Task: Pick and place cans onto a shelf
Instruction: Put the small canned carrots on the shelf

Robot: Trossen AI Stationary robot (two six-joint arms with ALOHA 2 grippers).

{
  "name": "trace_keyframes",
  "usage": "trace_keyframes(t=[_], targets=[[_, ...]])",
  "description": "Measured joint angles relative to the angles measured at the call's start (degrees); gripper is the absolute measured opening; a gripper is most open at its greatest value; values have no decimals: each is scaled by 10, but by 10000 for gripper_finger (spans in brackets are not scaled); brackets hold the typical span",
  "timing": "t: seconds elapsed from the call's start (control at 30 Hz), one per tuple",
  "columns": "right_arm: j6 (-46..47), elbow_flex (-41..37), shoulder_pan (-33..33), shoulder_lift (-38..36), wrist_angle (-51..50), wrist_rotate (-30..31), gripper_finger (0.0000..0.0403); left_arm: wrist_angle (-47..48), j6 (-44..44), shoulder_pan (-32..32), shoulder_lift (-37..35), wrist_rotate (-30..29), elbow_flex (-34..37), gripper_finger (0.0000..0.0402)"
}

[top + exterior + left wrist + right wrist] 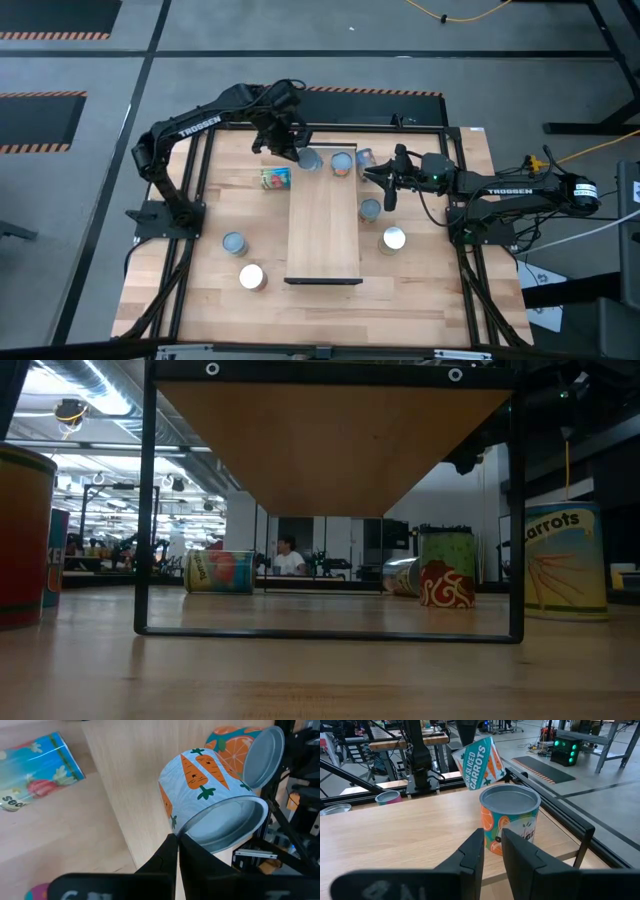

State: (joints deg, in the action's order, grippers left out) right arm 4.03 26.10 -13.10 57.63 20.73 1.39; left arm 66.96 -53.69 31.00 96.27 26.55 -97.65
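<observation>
1. High view: my left gripper (300, 150) pinches the rim of the carrot can (309, 159), tilted over the shelf's (323, 235) far end beside the orange can (342, 163); six more cans remain on the table (440, 290).
2. Low view: a can (565, 560) reads "carrots".
3. Left wrist: fingers closed on the carrot can's rim.
4. Right wrist: my right gripper (492, 851), empty and slightly parted, faces the orange can; "SLICED CARROTS" is legible.

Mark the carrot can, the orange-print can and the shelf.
carrot can (200, 785): left wrist view, its labelled side.
orange-print can (510, 800): right wrist view, its grey lid.
shelf (322, 225): high view, bare board middle.
</observation>
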Motion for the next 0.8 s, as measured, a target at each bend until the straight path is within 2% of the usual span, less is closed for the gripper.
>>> trace_keyframes(t=[0.23,0.57,0.8], targets=[[0,0,0,0,0,0,72,0,-1,-3,0,-1,0,22],[0,0,0,0,0,0,72,-5,-13,-12,5,-26,0,2],[0,0,0,0,0,0,72,-5,-13,-13,5,-46,0,18]])
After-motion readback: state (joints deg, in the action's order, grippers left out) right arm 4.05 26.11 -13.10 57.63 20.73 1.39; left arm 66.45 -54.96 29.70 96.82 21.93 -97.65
